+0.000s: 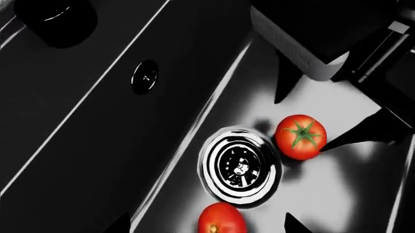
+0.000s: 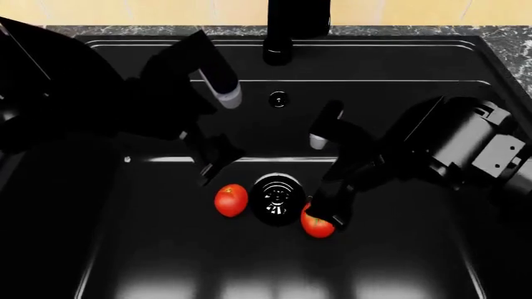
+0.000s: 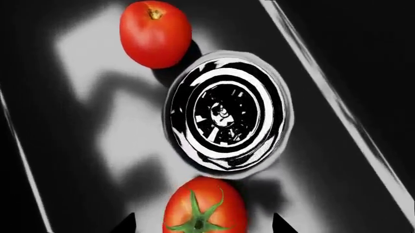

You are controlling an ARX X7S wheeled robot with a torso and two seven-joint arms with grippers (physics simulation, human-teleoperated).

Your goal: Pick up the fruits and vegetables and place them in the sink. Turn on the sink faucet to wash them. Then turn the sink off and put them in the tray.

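Two red tomatoes lie on the floor of the black sink (image 2: 133, 249), either side of the round drain (image 2: 275, 198). The plain tomato (image 2: 231, 200) (image 1: 222, 219) sits between the spread fingers of my left gripper (image 1: 207, 226) (image 2: 214, 168), which is open and not touching it. The green-stemmed tomato (image 3: 204, 206) (image 2: 317, 224) (image 1: 300, 137) sits between the fingers of my right gripper (image 3: 204, 225) (image 2: 332, 210), also open with gaps on both sides. The black faucet (image 2: 280, 37) stands at the back rim. The tray is out of view.
A small overflow hole (image 2: 278, 98) (image 1: 145, 76) sits in the sink's back wall. The drain (image 1: 240, 165) (image 3: 227, 116) lies between the two grippers, which stand close together. A marble counter (image 2: 507, 37) borders the sink's back edge.
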